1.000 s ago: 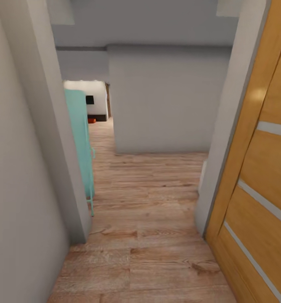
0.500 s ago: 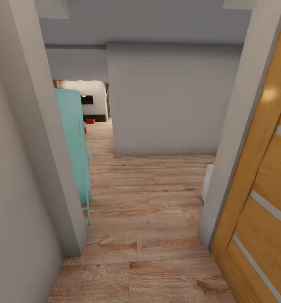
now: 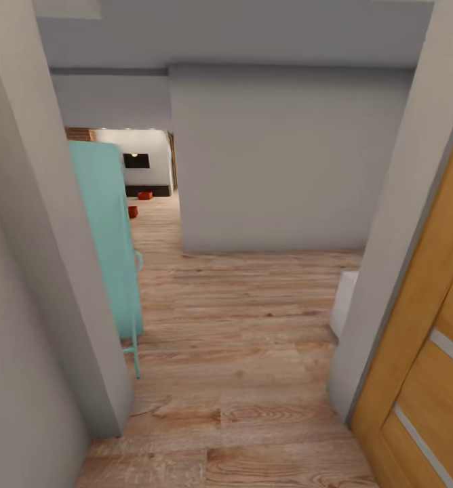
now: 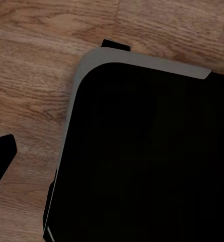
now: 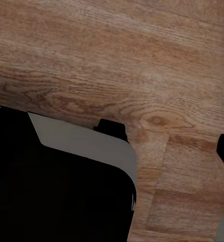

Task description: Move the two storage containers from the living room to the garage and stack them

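Orange-red and tiny at this range, the two storage containers sit on light wood planks (image 3: 253,352) far down the hallway: one (image 3: 145,195) near the dark base of the white far wall, the other (image 3: 133,211) closer, partly cut off by a teal cabinet (image 3: 108,237). I make out no lids, labels or writing on them. I am looking through a doorway, a slatted wooden door (image 3: 430,352) on my right. Both wrist views show dark robot body over planks; I cannot tell how either arm's jaws stand.
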Available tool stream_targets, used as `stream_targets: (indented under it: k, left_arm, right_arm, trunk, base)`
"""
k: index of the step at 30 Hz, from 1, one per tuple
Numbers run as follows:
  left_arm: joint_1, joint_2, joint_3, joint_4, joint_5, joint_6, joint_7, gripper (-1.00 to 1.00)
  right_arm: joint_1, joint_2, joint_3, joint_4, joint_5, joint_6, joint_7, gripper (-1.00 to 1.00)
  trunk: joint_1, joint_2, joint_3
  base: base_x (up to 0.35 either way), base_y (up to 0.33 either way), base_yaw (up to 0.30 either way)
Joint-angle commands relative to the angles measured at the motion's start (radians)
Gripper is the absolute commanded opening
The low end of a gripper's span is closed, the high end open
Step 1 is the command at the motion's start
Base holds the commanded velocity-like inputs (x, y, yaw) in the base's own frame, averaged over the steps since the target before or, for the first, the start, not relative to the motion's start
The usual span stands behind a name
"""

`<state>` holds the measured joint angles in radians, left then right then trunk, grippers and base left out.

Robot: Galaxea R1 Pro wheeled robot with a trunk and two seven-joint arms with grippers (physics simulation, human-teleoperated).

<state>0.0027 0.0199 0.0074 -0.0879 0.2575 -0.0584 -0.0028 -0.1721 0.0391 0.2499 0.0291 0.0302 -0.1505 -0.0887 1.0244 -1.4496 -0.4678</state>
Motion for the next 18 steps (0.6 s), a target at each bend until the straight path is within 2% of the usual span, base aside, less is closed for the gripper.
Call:
stream_targets:
  k: [1, 18]
  left_arm:
    - [0.0, 0.0, 0.0, -0.001, 0.004, -0.001, 0.0, 1.0]
    - [0.0, -0.001, 0.0, -0.002, 0.003, -0.001, 0.0, 1.0]
  right_arm:
    - [-0.001, 0.001, 0.004, 0.003, 0.003, -0.004, -0.005, 1.0]
    - [-0.001, -0.002, 0.005, 0.003, 0.003, -0.005, -0.005, 1.0]
  trunk:
    - [0.001, 0.0, -0.001]
    - [0.001, 0.0, -0.001]
  base:
    - [0.322, 0.0, 0.0]
    - [0.322, 0.0, 0.0]
